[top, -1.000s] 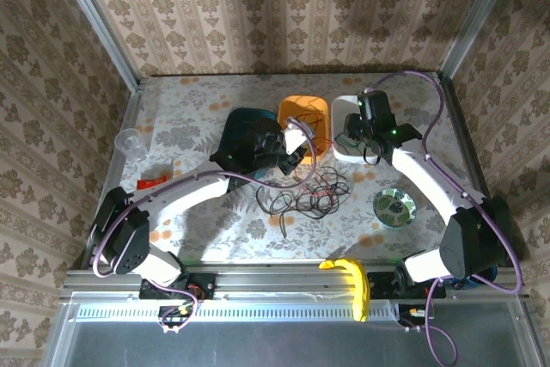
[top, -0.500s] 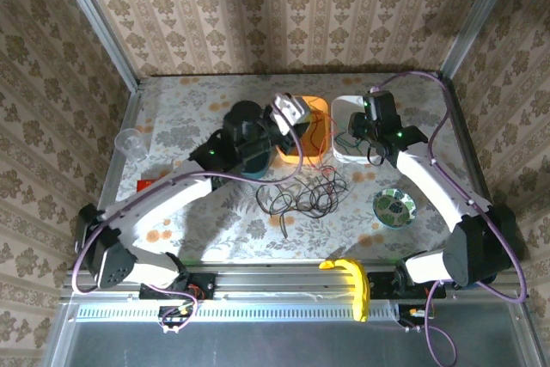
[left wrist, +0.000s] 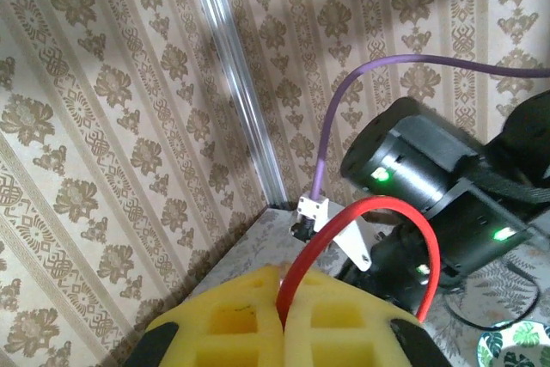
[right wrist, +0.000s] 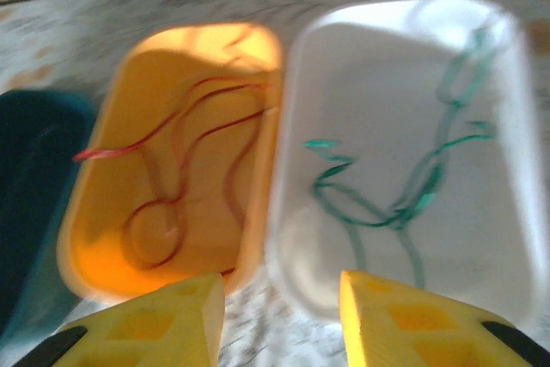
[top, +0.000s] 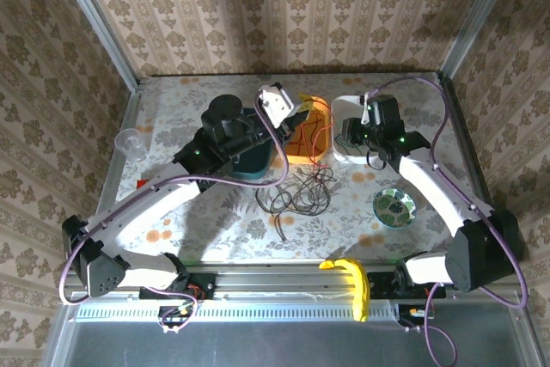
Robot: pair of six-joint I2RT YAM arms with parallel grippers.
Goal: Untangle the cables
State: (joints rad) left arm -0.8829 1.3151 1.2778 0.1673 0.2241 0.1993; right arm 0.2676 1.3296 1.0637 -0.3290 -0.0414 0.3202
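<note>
One red cable [left wrist: 384,202] pinched in closed left tool [left wrist: 282,320], lower centre | right tool [right wrist: 282,320] open, bottom edge, above green cable [right wrist: 385,217] in white tray [right wrist: 378,92]

Three trays are sitting side by side at the far middle of the table [top: 223,229]: left tray [right wrist: 34,178], middle tray [right wrist: 103,204], right tray [right wrist: 369,100]. The first cable [right wrist: 172,204] is lying in the middle tray and rising out leftward. The second cable [right wrist: 404,212] is lying in the right tray. A cable tangle [top: 296,199] is lying before the trays. A cup [top: 129,141] is standing far left, a dish [top: 394,206] is lying right, and a banana [top: 348,285] is lying at the near edge.
</note>
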